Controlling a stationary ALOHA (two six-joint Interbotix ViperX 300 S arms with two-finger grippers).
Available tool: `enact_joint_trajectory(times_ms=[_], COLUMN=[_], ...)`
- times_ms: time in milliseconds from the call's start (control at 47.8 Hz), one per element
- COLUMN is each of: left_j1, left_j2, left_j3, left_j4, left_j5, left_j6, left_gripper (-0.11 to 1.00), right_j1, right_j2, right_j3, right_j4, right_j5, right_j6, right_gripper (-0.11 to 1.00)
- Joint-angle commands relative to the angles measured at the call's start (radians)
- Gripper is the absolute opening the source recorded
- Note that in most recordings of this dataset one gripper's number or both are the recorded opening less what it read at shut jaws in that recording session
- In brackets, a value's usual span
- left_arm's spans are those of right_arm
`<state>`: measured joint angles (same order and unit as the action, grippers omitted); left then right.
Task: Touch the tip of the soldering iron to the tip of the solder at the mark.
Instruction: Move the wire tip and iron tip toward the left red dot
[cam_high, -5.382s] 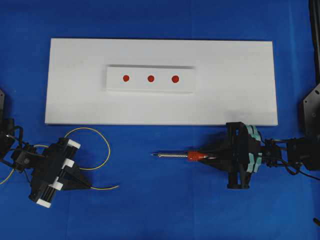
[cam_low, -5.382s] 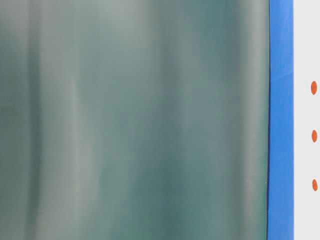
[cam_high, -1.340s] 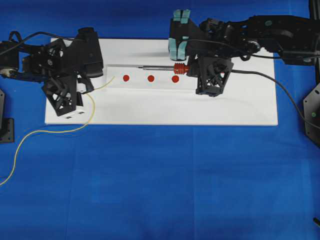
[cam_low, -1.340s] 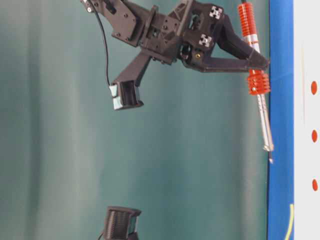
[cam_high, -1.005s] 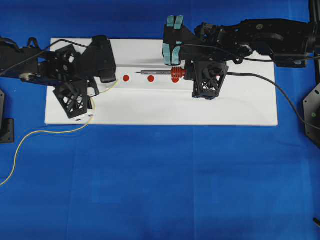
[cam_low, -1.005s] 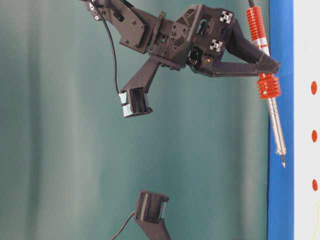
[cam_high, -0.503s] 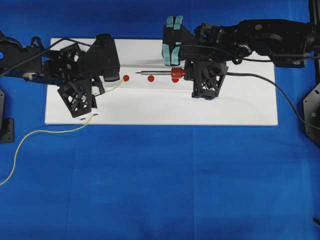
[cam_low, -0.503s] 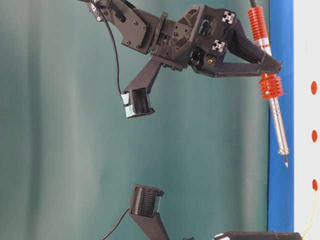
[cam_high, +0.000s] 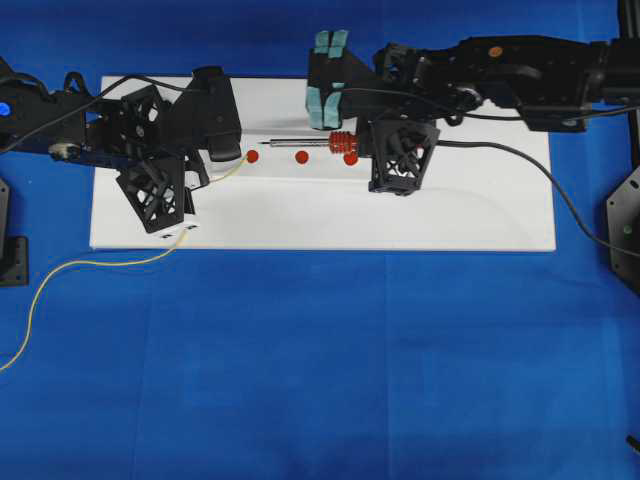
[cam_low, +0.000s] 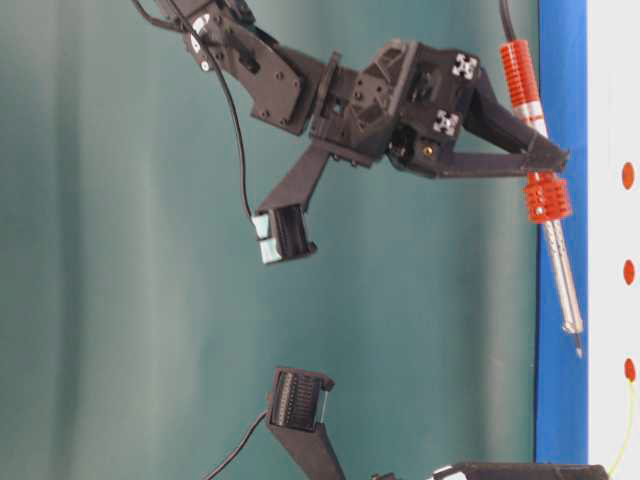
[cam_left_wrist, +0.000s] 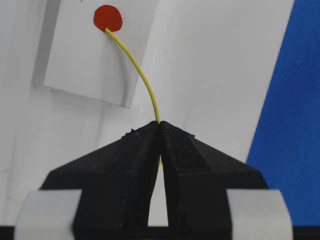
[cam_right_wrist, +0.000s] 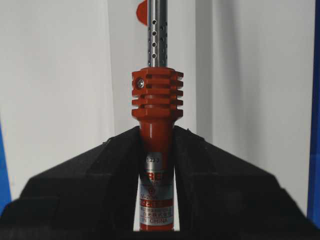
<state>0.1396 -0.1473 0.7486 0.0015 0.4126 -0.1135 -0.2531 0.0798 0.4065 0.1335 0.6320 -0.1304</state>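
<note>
Solder tip (cam_left_wrist: 107, 31) parked on leftmost red mark (cam_left_wrist: 108, 18) by clamped left gripper (cam_left_wrist: 159, 131); soldering iron (cam_high: 318, 145) pinched in right gripper (cam_right_wrist: 156, 145), tip (cam_high: 263, 144) near, contact pending.

Both arms reach in over the scene from opposite sides in the overhead view, wrists pitched down. The left gripper (cam_high: 232, 166) points rightward, its black fingers (cam_left_wrist: 140, 150) pressed together to a fine point and pinching the solder (cam_left_wrist: 142, 82). The right gripper (cam_high: 352, 148) points leftward, its jaws clamped around the red handle of the soldering iron (cam_right_wrist: 156, 150), wrist camera mount hanging beneath
</note>
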Motion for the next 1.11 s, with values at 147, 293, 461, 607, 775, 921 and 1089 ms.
enact_joint_trajectory(times_ms=[147, 293, 461, 607, 775, 921, 1089], left_j1=[0.002, 0.003, 0.006, 0.009, 0.009, 0.006, 0.006], left_j2=[-0.006, -0.006, -0.006, 0.0, 0.009, 0.011, 0.011], left_j3=[-0.025, -0.025, -0.026, -0.034, -0.044, -0.044, -0.043], left_j4=[0.002, 0.002, 0.002, 0.002, 0.002, 0.002, 0.002], left_j5=[-0.006, -0.008, -0.006, -0.006, -0.003, -0.002, -0.002], left_j6=[0.002, 0.002, 0.002, 0.003, 0.009, 0.023, 0.023], left_gripper=[0.01, 0.01, 0.01, 0.01, 0.01, 0.01, 0.01], right_j1=[0.014, 0.018, 0.018, 0.018, 0.018, 0.018, 0.018], right_j2=[0.037, 0.06, 0.072, 0.075, 0.075, 0.075, 0.077], right_j3=[-0.066, -0.083, -0.089, -0.089, -0.089, -0.091, -0.094], right_j4=[-0.014, -0.014, -0.02, -0.034, -0.04, -0.04, -0.04], right_j5=[0.023, 0.038, 0.04, 0.041, 0.055, 0.064, 0.066], right_j6=[0.0, 0.0, 0.0, 0.002, 0.002, 0.002, 0.002], right_gripper=[0.07, 0.07, 0.07, 0.07, 0.07, 0.07, 0.07])
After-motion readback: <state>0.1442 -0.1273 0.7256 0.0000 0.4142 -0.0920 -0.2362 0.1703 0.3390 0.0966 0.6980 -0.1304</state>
